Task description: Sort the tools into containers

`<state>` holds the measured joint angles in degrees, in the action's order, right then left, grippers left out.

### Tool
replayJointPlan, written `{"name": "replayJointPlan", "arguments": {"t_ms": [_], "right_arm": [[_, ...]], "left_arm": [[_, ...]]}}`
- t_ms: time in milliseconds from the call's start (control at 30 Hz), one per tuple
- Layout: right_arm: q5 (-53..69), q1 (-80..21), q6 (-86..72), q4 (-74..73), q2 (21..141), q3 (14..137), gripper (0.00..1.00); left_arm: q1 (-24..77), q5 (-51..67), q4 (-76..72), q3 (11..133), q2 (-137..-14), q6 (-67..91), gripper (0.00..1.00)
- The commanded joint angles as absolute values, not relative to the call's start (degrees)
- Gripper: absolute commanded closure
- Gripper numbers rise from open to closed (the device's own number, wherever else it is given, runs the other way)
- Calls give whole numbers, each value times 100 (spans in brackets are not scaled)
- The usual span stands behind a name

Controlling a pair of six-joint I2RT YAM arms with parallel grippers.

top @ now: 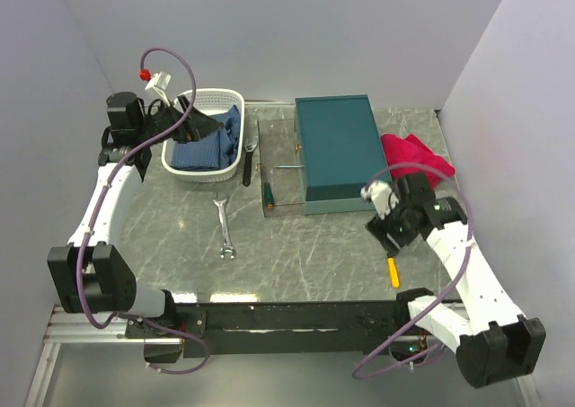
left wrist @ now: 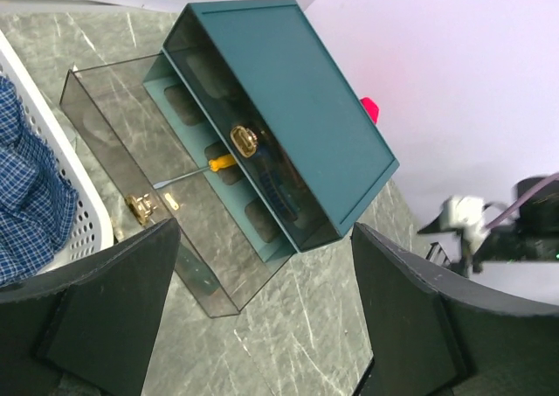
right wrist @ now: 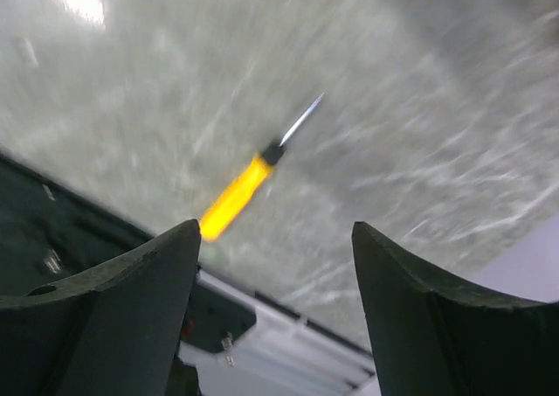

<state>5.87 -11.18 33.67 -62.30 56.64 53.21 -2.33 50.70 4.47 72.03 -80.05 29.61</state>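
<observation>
Sorting is partly done, by my judgement. The teal box (top: 334,146) sits at the tabletop's (top: 305,245) far centre, with a clear compartment (top: 277,133) open on its 9 o'clock side. The left wrist view shows a yellow-handled driver (left wrist: 220,162) lying in there, and something blue (left wrist: 281,193) deeper in, perhaps the pliers, though I cannot tell. A green-handled screwdriver (top: 267,193) appears to lie at the compartment's near corner.

Three tools are left on the tabletop:
- The spanner (top: 225,230) lies at about 7 o'clock from the box, well apart from it.
- The dark wrench (top: 249,163) lies at 9 o'clock, between the compartment and the white basket (top: 208,94).
- The loose yellow screwdriver (top: 393,270) lies at 5 o'clock, near the front edge.

The right gripper (top: 395,229) hovers just above the loose yellow screwdriver. Its fingers are spread wide and hold nothing, and the blurred handle shows between them in the wrist view. That tool looks like the next pick. The left gripper (top: 191,127) hangs over the basket and its blue cloth (top: 205,148), also wide and empty. The red cloth (top: 415,155) lies at the box's 3 o'clock side.
</observation>
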Motion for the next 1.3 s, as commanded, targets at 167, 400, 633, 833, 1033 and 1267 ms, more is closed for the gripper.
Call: {"name": "replayJointPlan", "arguments": {"t_ms": [167, 400, 633, 833, 1033, 1267], "right_arm": [[510, -809, 4395, -6390, 6660, 4464, 26], [721, -791, 4271, -6179, 7909, 4738, 30], [466, -791, 4245, -5907, 8218, 4553, 32], [211, -800, 4166, -5783, 8814, 4614, 39], [211, -1010, 4140, -5669, 9158, 4588, 44], [290, -1133, 4104, -6255, 9168, 4895, 88]], "left_arm": [[-211, 5036, 509, 7611, -8217, 2681, 14], [-193, 4975, 606, 7620, -8358, 2610, 15], [-193, 4887, 650, 7664, -8429, 2575, 15], [-193, 4825, 694, 7752, -8490, 2549, 15], [-193, 4755, 817, 7743, -8429, 2408, 15], [-193, 4816, 765, 7620, -8332, 2478, 15]]}}
